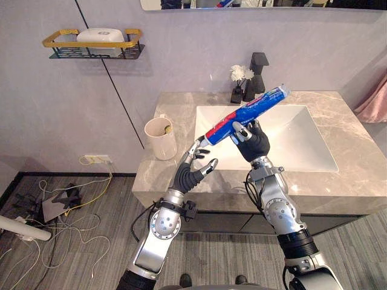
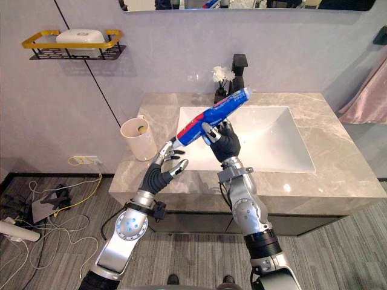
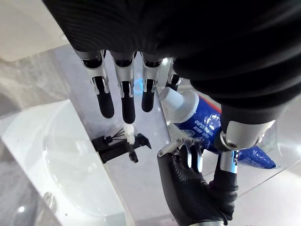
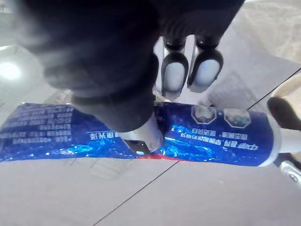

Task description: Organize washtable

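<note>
A blue, red and white toothpaste tube [image 1: 248, 115] hangs tilted over the front left of the sink basin [image 1: 302, 139], its cap end lowest and pointing left. My right hand [image 1: 254, 144] is shut on the tube's middle from below, as the right wrist view shows [image 4: 207, 134]. My left hand [image 1: 192, 172] stands open just under the cap end, its straight fingers [image 3: 122, 94] reaching up beside the white cap [image 3: 181, 101]. A cream cup [image 1: 160, 138] stands on the marble counter [image 1: 163, 181] left of the basin.
A black faucet [image 1: 259, 72] and a small black holder with white flowers [image 1: 240, 81] stand behind the basin. A gold-railed wall shelf [image 1: 94, 45] carries a white lidded box. A pink towel [image 1: 375, 96] hangs at the right. Cables [image 1: 66, 205] lie on the floor at the left.
</note>
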Controlling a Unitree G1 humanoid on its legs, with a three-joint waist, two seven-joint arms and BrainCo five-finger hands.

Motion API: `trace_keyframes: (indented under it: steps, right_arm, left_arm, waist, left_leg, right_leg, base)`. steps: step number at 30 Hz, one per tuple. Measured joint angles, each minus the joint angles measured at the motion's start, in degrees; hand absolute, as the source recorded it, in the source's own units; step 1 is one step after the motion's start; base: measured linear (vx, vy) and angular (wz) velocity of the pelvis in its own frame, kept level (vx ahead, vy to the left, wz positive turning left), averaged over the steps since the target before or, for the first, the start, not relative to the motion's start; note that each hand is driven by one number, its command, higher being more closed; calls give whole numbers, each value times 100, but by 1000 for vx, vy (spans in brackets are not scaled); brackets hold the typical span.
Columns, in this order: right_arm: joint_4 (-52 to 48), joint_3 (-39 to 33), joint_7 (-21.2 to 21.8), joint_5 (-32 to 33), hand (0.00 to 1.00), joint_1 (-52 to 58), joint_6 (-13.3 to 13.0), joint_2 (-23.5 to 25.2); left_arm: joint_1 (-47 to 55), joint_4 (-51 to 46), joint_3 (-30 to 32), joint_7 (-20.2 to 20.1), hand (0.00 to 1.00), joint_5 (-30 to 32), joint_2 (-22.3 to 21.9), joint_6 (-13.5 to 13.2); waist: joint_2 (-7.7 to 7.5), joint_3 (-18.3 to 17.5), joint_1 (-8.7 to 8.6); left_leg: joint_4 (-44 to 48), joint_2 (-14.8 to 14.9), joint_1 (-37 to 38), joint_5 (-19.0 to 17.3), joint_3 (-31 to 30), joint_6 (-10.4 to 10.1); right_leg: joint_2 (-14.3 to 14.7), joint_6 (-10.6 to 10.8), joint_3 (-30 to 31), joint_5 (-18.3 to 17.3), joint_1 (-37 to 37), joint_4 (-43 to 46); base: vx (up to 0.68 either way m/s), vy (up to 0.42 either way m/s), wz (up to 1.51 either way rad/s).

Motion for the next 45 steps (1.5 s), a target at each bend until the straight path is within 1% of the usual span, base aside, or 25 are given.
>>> trace_keyframes:
  steps: [4,5,7,9,10,13,14,16,21,23,25,28,31,34,36,45]
  right_arm:
    - [-6,-15,-15,-3,100,-43,-10,-132]
    - [-12,-91,-15,-6,100,-45,-10,-144]
    - [-37,-206,-28,-10,100,-45,-18,-148]
    - [-187,-380,-40,-22,100,-44,-37,-164]
    - [-241,-404,-41,-22,100,-45,-48,-167]
    - [-454,-478,-43,-77,100,-43,-108,-178]
    - [-476,-519,-47,-163,100,-43,-148,-178]
    - [-476,-627,-83,-223,100,-31,-161,-177]
    - [-481,-889,-193,-231,100,70,-248,-178]
    - [-481,-1077,-269,-233,100,175,-258,-178]
    - [-481,-1136,-280,-233,100,181,-262,-187]
    - [-481,-1136,-280,-238,100,182,-263,-188]
    - [-481,-1197,-281,-256,100,239,-262,-186]
    - [-481,-1364,-340,-281,100,352,-263,-184]
    - [-481,-1395,-417,-281,100,355,-263,-183]
    - [-478,-1384,-442,-284,100,355,-262,-183]
  left_arm:
    - [320,-509,351,34,0,-50,46,-41]
    - [446,-719,496,114,0,-106,50,-72]
    - [584,-916,655,158,0,-199,48,-122]
    - [790,-1164,926,259,0,-267,40,-198]
    - [849,-1230,1010,270,0,-272,29,-207]
    - [1154,-1480,1512,444,0,-430,-101,-268]
    - [1304,-1572,1806,574,0,-514,-226,-303]
    - [1459,-1627,2069,715,0,-689,-346,-321]
    - [1711,-1557,2660,880,0,-1076,-644,-327]
    - [1805,-1276,2939,910,0,-1203,-784,-324]
    - [1972,-838,3205,993,0,-1343,-928,-305]
    - [2066,-224,3356,980,0,-1455,-959,-275]
    - [2078,313,3441,962,0,-1588,-962,-256]
    - [2081,1073,3469,835,0,-1791,-964,-153]
    - [2086,1650,3512,740,0,-1815,-966,-25]
    - [2053,3466,3640,501,0,-1907,-948,195]
  waist:
    - [3,-1,16]
    - [3,-2,32]
    - [5,-3,64]
    - [12,-6,138]
    - [14,-8,142]
    - [26,-15,142]
    - [30,-18,155]
    - [35,-21,182]
    - [56,-36,245]
    - [68,-43,310]
    - [65,-44,325]
    - [45,-57,329]
    - [6,-80,336]
    - [-56,-127,413]
    - [-80,-135,448]
    - [-163,-167,455]
  left_leg:
    - [0,0,0,0,-7,0]
    - [0,0,0,0,-12,0]
    - [0,0,0,0,-14,0]
    - [-1,0,0,-1,-23,-1]
    - [-1,-1,0,-1,-34,-1]
    - [-1,-8,1,0,-121,-1]
    - [-2,-8,0,0,-140,-1]
    - [-3,-10,-3,0,-159,-1]
    - [-6,-14,-48,0,-252,-2]
    - [-8,-12,-50,2,-295,-4]
    - [-9,-12,-55,2,-302,-4]
    - [-18,-15,-79,2,-312,-3]
    - [-33,-23,-105,2,-345,-4]
    - [-30,-29,-167,5,-370,-7]
    - [-20,-33,-171,6,-373,-7]
    - [-19,-43,-186,6,-408,-7]
  right_leg:
    - [-1,0,-9,0,9,-5]
    - [-1,0,-14,0,12,-6]
    - [-1,0,-16,0,14,-6]
    - [-2,0,-27,0,22,-11]
    - [-3,0,-40,-1,31,-15]
    - [-10,1,-140,-3,93,-47]
    - [-10,1,-162,-3,109,-61]
    - [-12,1,-182,-4,124,-74]
    - [-26,5,-284,-10,128,-85]
    - [-32,9,-328,-12,175,-92]
    - [-39,9,-338,-13,174,-92]
    - [-53,19,-356,-19,166,-91]
    - [-66,31,-403,-28,158,-89]
    - [-74,35,-439,-35,74,-81]
    - [-78,35,-445,-34,71,-81]
    - [-87,35,-483,-35,69,-81]
  base:
    - [0,0,0]
    - [0,0,0]
    - [0,0,0]
    - [0,0,2]
    - [0,0,10]
    - [-5,-10,14]
    - [-10,-17,7]
    - [-13,-18,6]
    - [-11,-21,10]
    - [2,-24,10]
    - [-1,-9,2]
    - [-9,-6,1]
    - [-21,-14,8]
    - [-22,-11,5]
    - [0,0,0]
    - [-5,-8,1]
